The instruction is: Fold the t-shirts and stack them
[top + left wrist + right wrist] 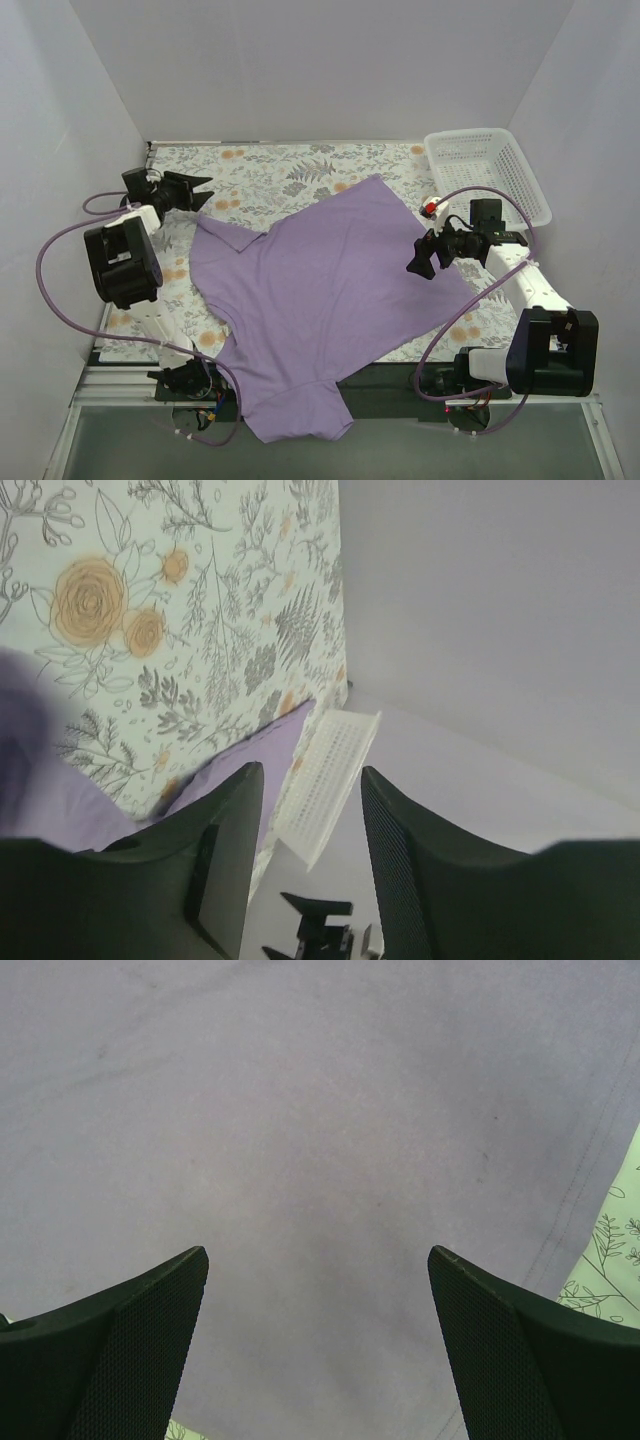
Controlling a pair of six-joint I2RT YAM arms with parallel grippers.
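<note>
White walls [320, 70] close in three sides of a surface [290, 165] covered with a floral cloth of grey leaves and orange blooms. Spread at an angle across most of that cloth lies the lavender t-shirt [330, 290], unfolded and fairly flat, one corner reaching toward the far right and its near end drooping over the front edge between the two arm bases. The left arm [125, 260] stands along the left side and the right arm [530, 285] along the right. A white mesh basket [490, 170] sits in the far right corner, just beyond the shirt's far corner. The right end effector [420, 255] hovers over the right part of the shirt; in its wrist view its fingers [120, 1350] stand wide apart above plain purple cloth, gripping nothing. The left end effector [203, 193] is at the far left, near the shirt's left corner and pointing right, with its fingers [225, 860] parted and nothing between them.
</note>
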